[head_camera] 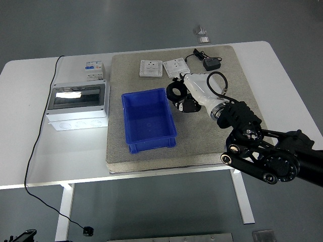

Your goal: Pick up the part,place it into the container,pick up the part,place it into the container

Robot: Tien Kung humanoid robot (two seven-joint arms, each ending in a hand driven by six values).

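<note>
Over the grey mat (222,65), the right robot hand (185,96) seemingly clamps the black ring part (175,91).
</note>
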